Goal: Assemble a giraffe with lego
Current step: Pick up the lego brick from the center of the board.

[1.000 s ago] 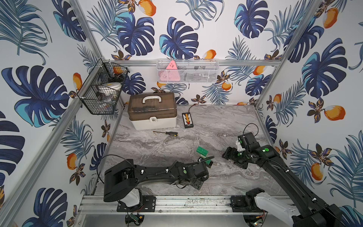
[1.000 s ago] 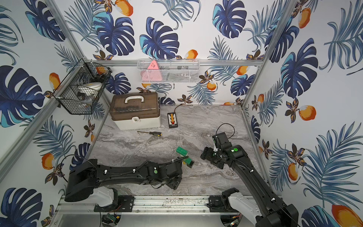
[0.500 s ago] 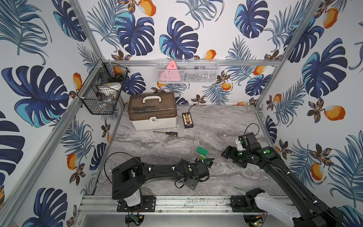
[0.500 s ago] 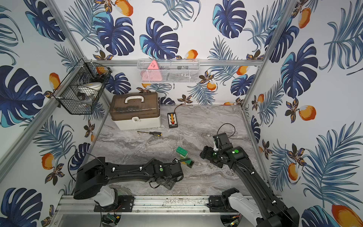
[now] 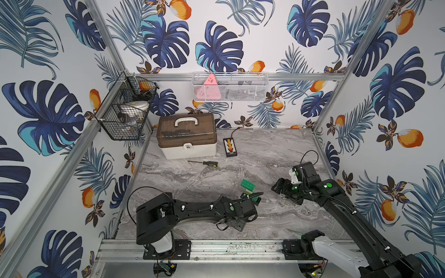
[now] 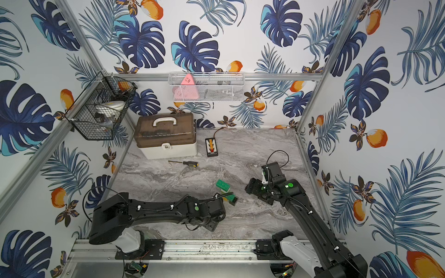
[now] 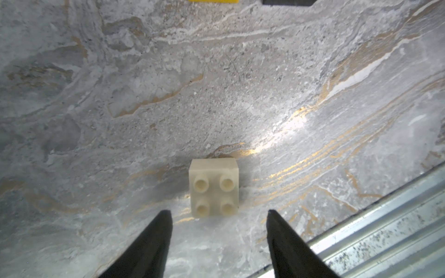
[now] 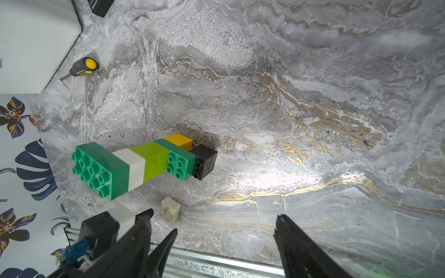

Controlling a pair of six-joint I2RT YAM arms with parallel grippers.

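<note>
1. Your left fingers (image 7: 154,240) stand apart. The white brick (image 7: 214,187) sits at their tips, touching neither.
2. Your right fingers (image 8: 296,240) are apart and empty.
3. The giraffe (image 5: 248,185) stands mid-worktop (image 5: 277,149); the left arm's cable (image 5: 254,194) crosses it.
4. From the giraffe, the screwdriver (image 5: 207,163) and toolbox (image 5: 187,137) lie at 10 o'clock, the remote (image 5: 230,146) at 11.

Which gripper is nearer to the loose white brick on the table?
Left. The left gripper is right at the white brick, its jaws open and the brick just ahead of their tips. The right gripper is well away from it, jaws open and empty.
</note>
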